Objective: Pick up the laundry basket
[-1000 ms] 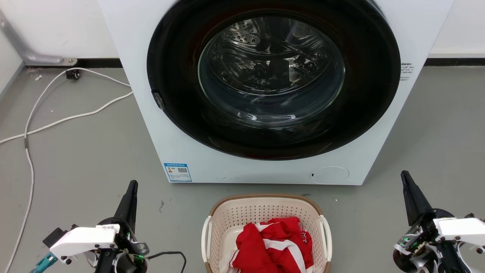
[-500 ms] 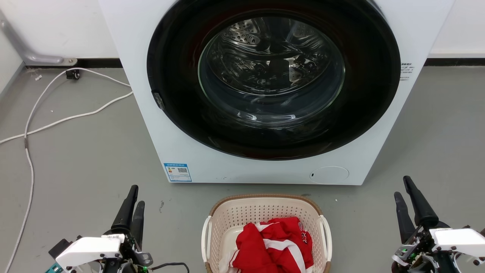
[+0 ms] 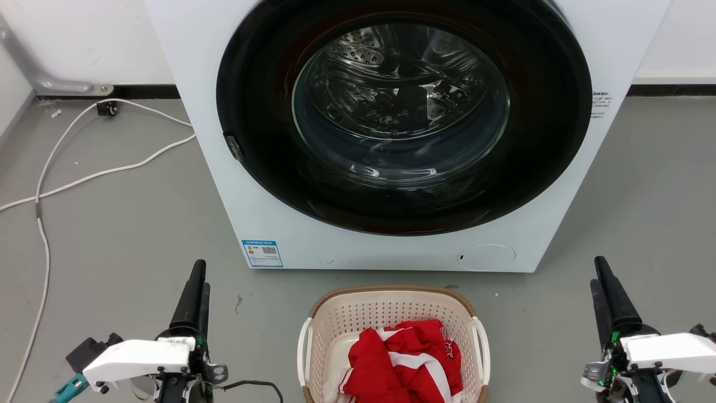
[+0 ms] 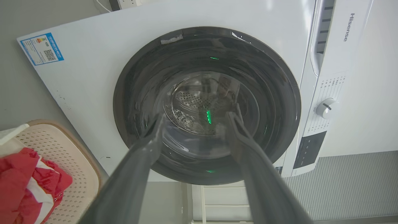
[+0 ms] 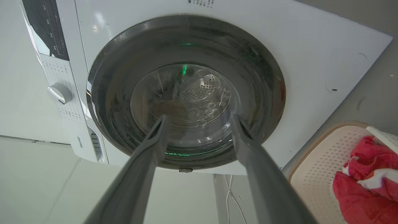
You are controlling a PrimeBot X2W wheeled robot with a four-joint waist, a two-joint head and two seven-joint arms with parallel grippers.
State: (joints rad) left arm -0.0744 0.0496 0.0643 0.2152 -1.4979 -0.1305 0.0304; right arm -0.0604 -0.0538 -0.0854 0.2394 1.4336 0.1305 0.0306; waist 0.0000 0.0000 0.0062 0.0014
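The laundry basket [image 3: 386,313] stands on the grey floor just in front of the washing machine, cream with a brown rim and white side handles. A red and white garment [image 3: 405,364] lies bunched inside it. My left gripper [image 3: 200,274] hovers open to the basket's left, well apart from it, fingers pointing at the machine. Well off to the right, my right gripper [image 3: 596,271] is open too. The left wrist view has the left gripper [image 4: 196,118] spread before the door, with the basket [image 4: 62,149] at lower left. The right gripper [image 5: 199,119] is likewise spread, with the basket [image 5: 314,161] at lower right.
A white front-loading washing machine [image 3: 235,224] with a shut round glass door [image 3: 400,106] rises right behind the basket. White cables [image 3: 84,179] trail across the floor at the far left. Bare grey floor lies on both sides of the basket.
Both grippers have opened, so a second finger now shows beside the first on each gripper. The basket and garment have not moved.
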